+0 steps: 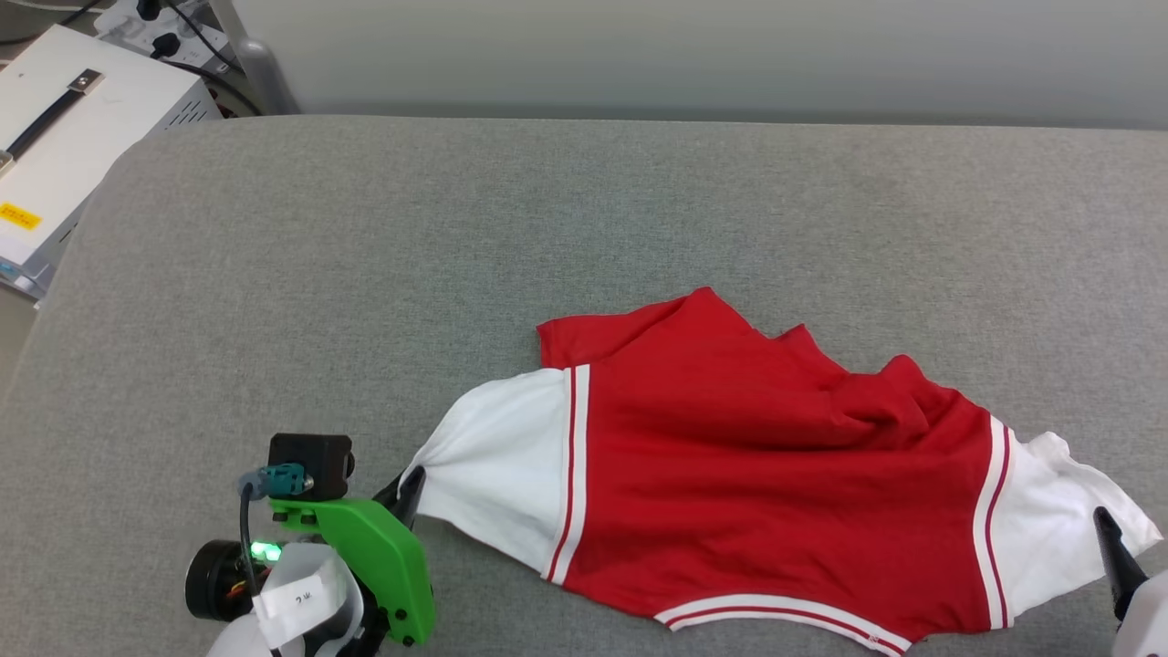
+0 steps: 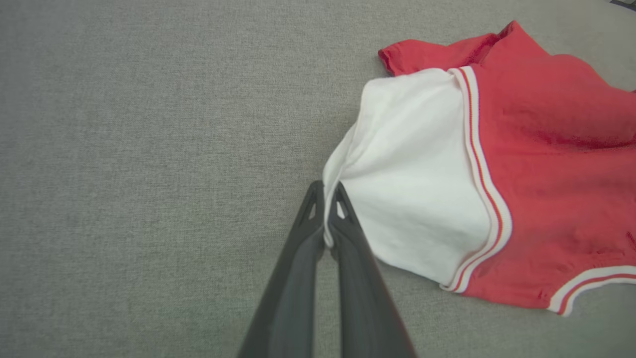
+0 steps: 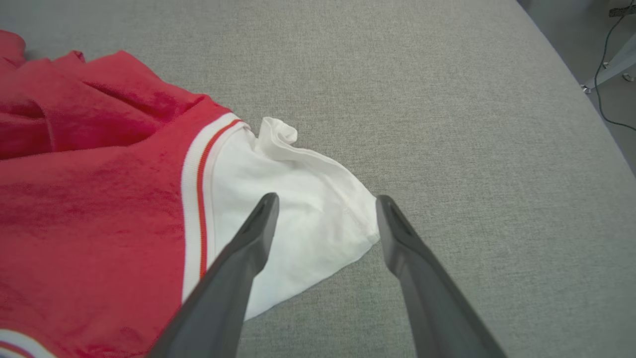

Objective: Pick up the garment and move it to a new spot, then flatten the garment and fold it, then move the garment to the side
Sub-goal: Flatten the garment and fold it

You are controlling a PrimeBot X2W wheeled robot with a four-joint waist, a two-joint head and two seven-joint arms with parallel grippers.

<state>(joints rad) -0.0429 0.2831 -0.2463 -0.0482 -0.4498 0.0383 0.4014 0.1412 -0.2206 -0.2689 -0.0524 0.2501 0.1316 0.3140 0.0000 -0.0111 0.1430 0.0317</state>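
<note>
The garment (image 1: 757, 456), a red jersey with white sleeves and striped trim, lies rumpled on the grey padded table (image 1: 365, 274). My left gripper (image 1: 408, 488) is shut on the edge of its left white sleeve (image 2: 412, 169); in the left wrist view the two dark fingers (image 2: 348, 233) pinch a fold of white cloth. My right gripper (image 3: 325, 201) stands open over the right white sleeve (image 3: 298, 199), with the sleeve's corner between the spread fingers. In the head view one right fingertip (image 1: 1109, 538) shows at the lower right. Small lettering shows on the left gripper's white label.
A white box with a black handle (image 1: 64, 137) and cables stand off the table's far left corner. A pale wall runs behind. The table's right edge curves down to a floor with a cable (image 3: 606, 64).
</note>
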